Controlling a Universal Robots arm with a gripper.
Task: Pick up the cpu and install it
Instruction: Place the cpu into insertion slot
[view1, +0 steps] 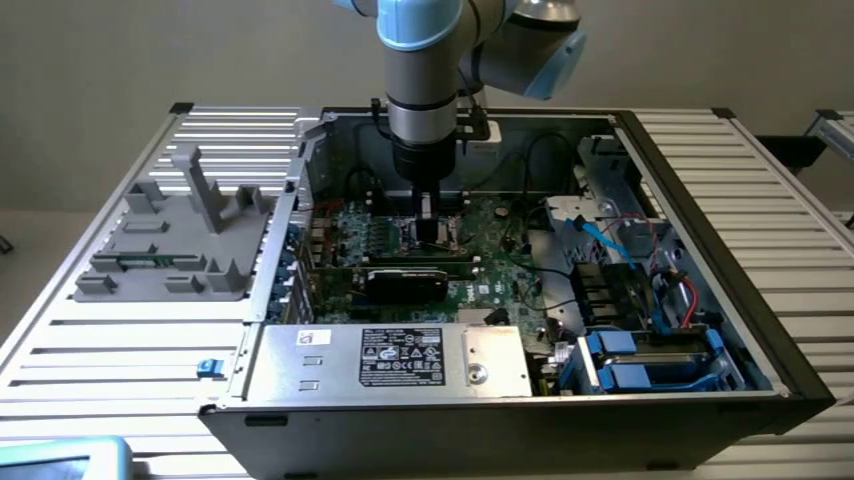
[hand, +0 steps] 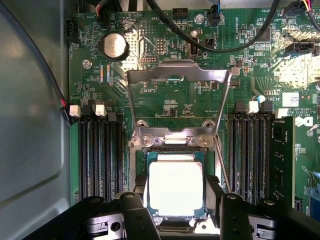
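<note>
The cpu (hand: 176, 189) is a square chip with a bright silver top and a thin green rim. It lies level in the motherboard socket (hand: 175, 150), just below the raised metal load frame (hand: 177, 75). My gripper (hand: 177, 182) has one black finger (hand: 141, 184) on each side of the chip, and both press its edges. In the exterior view, my gripper (view1: 430, 212) reaches straight down into the open computer case, directly over the socket (view1: 435, 236). The arm hides the chip there.
Memory slots (hand: 100, 155) flank the socket on both sides, with a fitted module (hand: 282, 155) on one side. A black graphics card (view1: 407, 282) lies just in front of the socket. The power supply (view1: 387, 356), cables (view1: 534, 160) and drive bays (view1: 641, 350) crowd the case. A grey fixture (view1: 174, 240) stands at the exterior view's left.
</note>
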